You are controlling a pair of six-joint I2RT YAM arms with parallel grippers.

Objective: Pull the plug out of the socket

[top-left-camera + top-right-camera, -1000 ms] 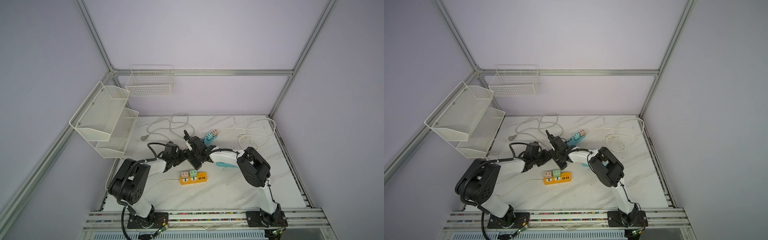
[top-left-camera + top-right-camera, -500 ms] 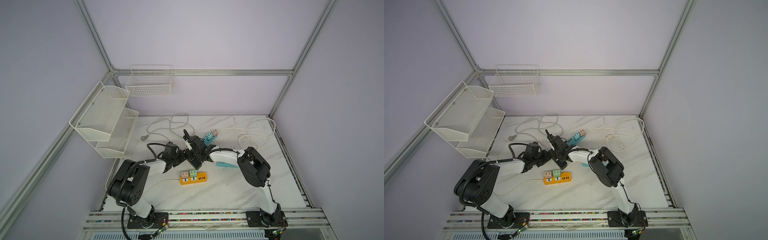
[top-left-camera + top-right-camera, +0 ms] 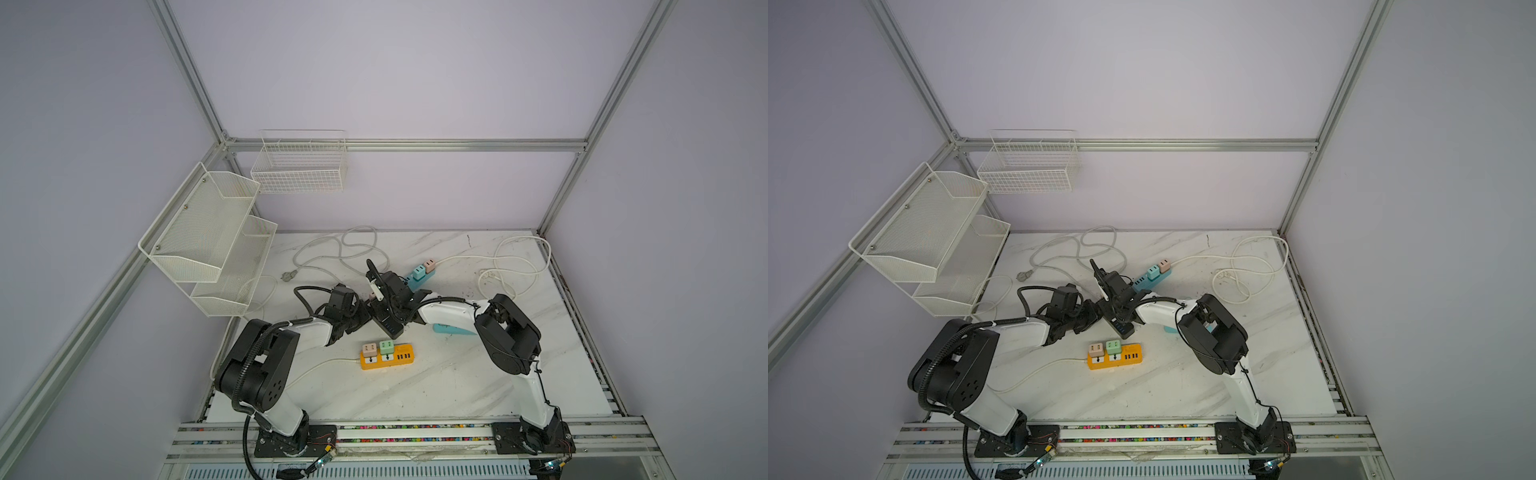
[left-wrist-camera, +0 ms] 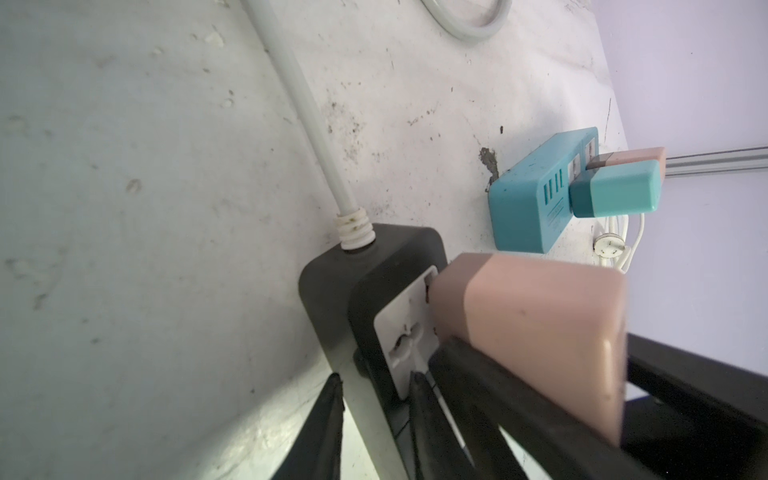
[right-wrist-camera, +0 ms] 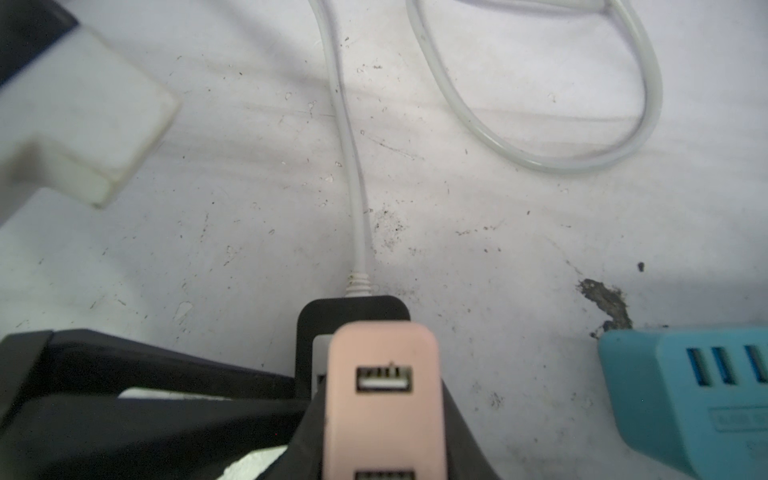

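Almost nothing has shifted over the last second: in both top views the arms sit where they did, and only the left end effector [image 4: 374, 376] has drawn its fingers the last bit together. The pink plug [image 4: 528, 328] is seated in the white socket face [image 4: 395, 328] of the black power strip [image 4: 332, 282], which lies near the middle of the table [image 3: 457, 386]. Its base looks flush against the socket, so the pull seems not yet begun. The right end effector [image 5: 380, 415] is clenched on the plug's two sides, with the USB ports facing its camera, which lets it draw straight out along the pins. The left one is clamped across the strip's body just beside the socket, probably to hold the strip down so it does not lift with the plug. The strip's white cable [image 4: 307, 108] runs off slack from its end. Near it lies a teal power strip [image 4: 528, 208] carrying two plugs of its own. Closer to the robot is an orange power strip [image 3: 386, 357]. Both are clear of the grasp.
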